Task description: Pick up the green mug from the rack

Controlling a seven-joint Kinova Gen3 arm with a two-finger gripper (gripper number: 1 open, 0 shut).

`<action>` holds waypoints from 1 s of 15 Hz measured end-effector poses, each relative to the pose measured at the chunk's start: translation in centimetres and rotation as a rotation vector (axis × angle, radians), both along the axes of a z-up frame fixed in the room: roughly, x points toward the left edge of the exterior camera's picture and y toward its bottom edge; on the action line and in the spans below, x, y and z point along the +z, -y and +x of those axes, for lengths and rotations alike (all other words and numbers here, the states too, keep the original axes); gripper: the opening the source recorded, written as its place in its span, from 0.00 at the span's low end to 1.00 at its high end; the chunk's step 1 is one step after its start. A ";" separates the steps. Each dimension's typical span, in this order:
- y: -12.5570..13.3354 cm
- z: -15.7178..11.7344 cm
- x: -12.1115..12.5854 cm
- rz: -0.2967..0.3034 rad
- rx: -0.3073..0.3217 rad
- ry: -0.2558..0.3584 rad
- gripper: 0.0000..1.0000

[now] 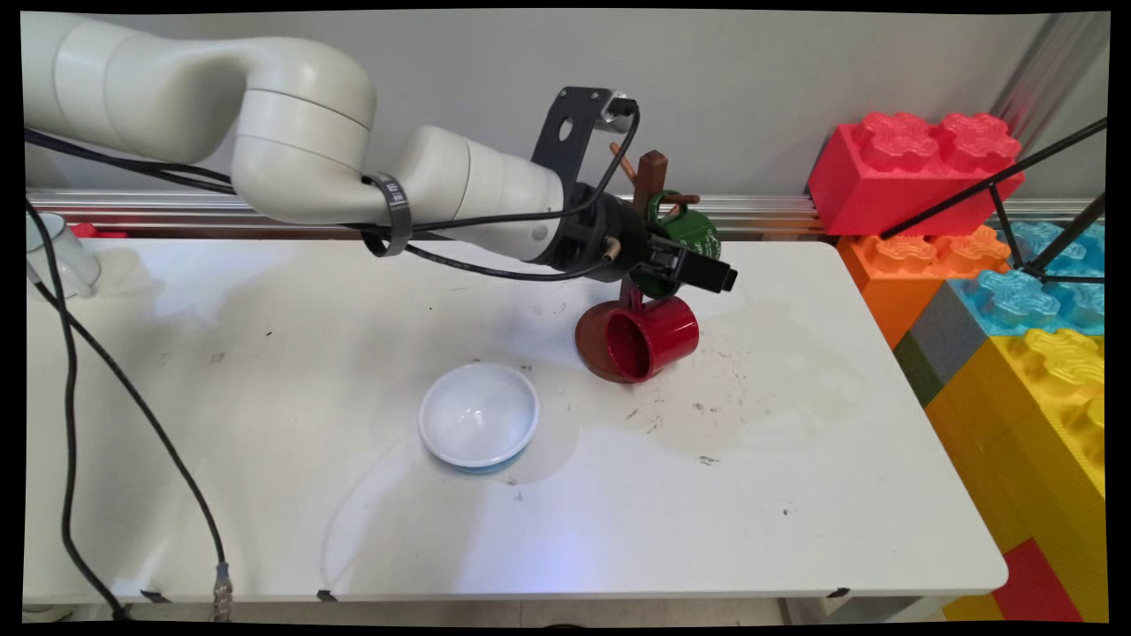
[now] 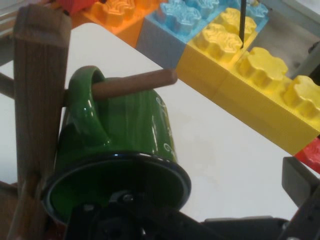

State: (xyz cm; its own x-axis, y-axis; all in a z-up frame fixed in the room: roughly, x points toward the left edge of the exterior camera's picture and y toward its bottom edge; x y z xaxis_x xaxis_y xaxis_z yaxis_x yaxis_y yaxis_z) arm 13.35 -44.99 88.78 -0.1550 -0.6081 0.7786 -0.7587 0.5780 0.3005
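The black two-finger end effector (image 1: 702,269) sits right at the glossy green ceramic mug (image 2: 120,145), which hangs by its handle on a peg of the brown wooden mug tree (image 2: 37,100). One finger reaches inside the rim (whether it is clamped, one cannot tell). Below the green mug hangs a red ceramic mug (image 1: 649,340); a white shallow bowl (image 1: 478,415) rests on the white worktop (image 1: 795,495), left of the tree.

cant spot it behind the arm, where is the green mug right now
The green mug hangs by its handle on a peg of the wooden mug tree at the table's far side, just above the red mug, with the gripper right at it.
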 end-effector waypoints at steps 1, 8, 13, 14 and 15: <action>0.1 -0.1 0.0 0.001 0.004 -0.003 1.00; 0.3 -0.3 -0.2 0.016 0.035 -0.021 1.00; 0.4 -0.4 -0.1 0.031 0.059 -0.036 1.00; 0.4 -0.3 -0.1 0.034 0.064 -0.040 1.00; 0.4 -0.3 -0.1 0.036 0.067 -0.042 1.00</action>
